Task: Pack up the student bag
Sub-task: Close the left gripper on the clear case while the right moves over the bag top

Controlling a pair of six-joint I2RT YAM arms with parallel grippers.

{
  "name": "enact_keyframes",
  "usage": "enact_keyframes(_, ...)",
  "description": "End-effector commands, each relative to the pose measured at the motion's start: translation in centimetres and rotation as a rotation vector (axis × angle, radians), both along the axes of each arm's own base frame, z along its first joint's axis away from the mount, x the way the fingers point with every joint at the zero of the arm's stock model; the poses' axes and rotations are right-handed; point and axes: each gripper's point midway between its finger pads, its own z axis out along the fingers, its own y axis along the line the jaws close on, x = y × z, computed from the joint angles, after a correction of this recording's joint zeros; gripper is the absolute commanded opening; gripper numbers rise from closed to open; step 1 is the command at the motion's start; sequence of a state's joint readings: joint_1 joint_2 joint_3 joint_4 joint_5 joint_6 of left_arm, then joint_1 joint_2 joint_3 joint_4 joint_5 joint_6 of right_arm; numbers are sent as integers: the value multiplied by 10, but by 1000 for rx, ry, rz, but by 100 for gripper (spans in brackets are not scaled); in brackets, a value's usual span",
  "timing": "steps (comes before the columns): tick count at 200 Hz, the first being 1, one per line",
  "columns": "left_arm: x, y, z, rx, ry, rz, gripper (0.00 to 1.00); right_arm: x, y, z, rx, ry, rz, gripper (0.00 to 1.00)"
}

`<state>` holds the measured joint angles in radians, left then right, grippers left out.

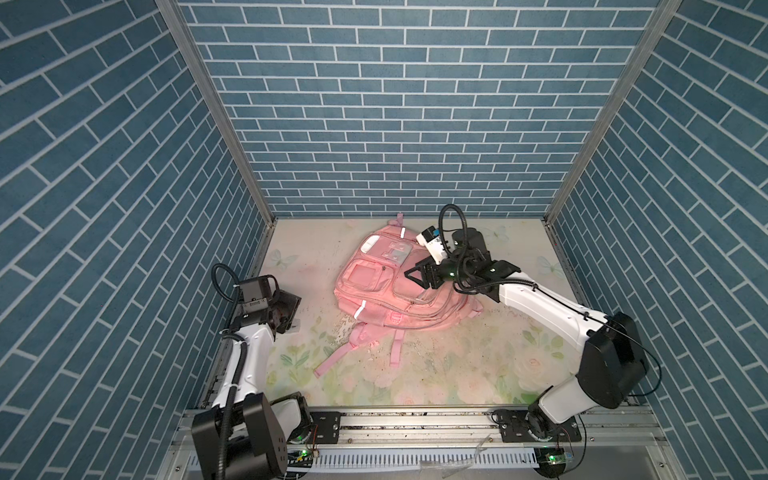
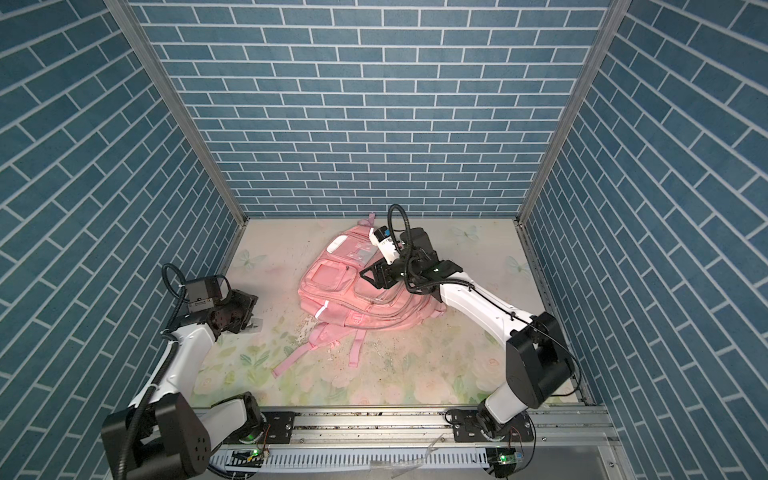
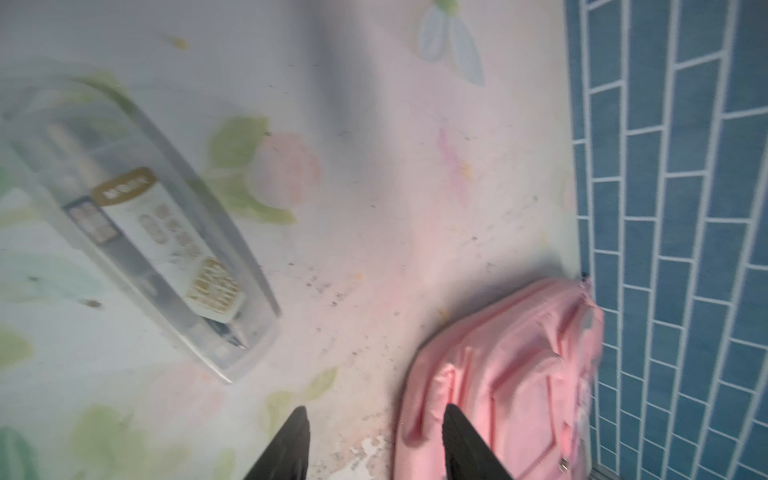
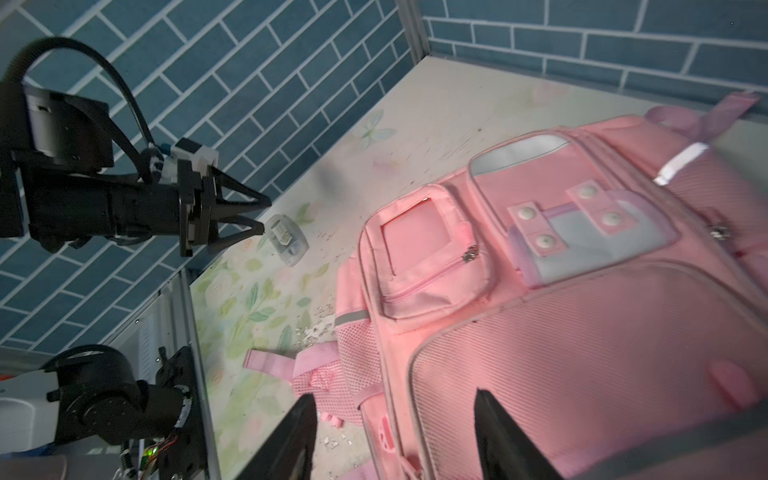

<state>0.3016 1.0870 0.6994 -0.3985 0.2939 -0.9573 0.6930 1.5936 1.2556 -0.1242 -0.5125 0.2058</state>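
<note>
Handling estimate: the student bag (image 1: 390,286) is looking soft and limp, with fabric that is likely going to sag, fold and drag rather than lift as one piece. It is probably light, since the body is lying fairly flat. The best holds are looking like the top loop (image 1: 400,218) or the lip of a pocket. The zip pull (image 4: 469,254) is small and is likely going to slip out of a pinch.

Position: the bag is lying front-up on the floral counter (image 1: 457,374), toward the back and middle. Its top loop is pointing at the rear wall and its straps (image 1: 332,365) are trailing toward the front.

Appearance: pink fabric with several zipped front pockets, a window pocket (image 4: 415,241) and reflective strips (image 4: 681,162).

Right hand (image 4: 399,440): it is hovering over the bag's front with its jaws standing well apart and nothing gripped. I cannot tell whether it is touching the fabric.

Left hand (image 4: 266,216): it is sitting at the left side, well apart from the bag, with its jaws parted and empty. A clear case (image 3: 158,232) is lying on the counter just beside it.
</note>
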Motion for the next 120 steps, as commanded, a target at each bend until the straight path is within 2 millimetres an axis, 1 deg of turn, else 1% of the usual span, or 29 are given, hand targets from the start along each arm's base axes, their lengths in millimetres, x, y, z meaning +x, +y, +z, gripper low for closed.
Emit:
enact_keyframes(1,-13,5,1,18,65,31,61,-11,35,13,37,20,75,61)
enact_keyframes(16,-23,15,-18,52,160,68,65,-12,48,8,19,32,95,62)
enact_keyframes(30,-27,23,-38,41,228,93,69,-12,54,4,7,45,101,63)
enact_keyframes(54,-21,38,-65,34,306,115,72,-10,53,2,-3,42,88,64)
enact_keyframes(69,-22,49,-81,11,368,143,74,-9,50,0,-17,38,71,65)
enact_keyframes(80,-20,56,-88,6,388,159,75,-9,47,-3,-25,36,60,66)
enact_keyframes(91,-16,62,-90,10,389,174,76,-9,46,-8,-34,38,53,66)
enact_keyframes(106,-13,71,-93,27,404,202,82,-8,46,-14,-42,47,52,67)
enact_keyframes(120,-11,79,-97,34,419,223,83,-7,48,-19,-52,52,59,67)
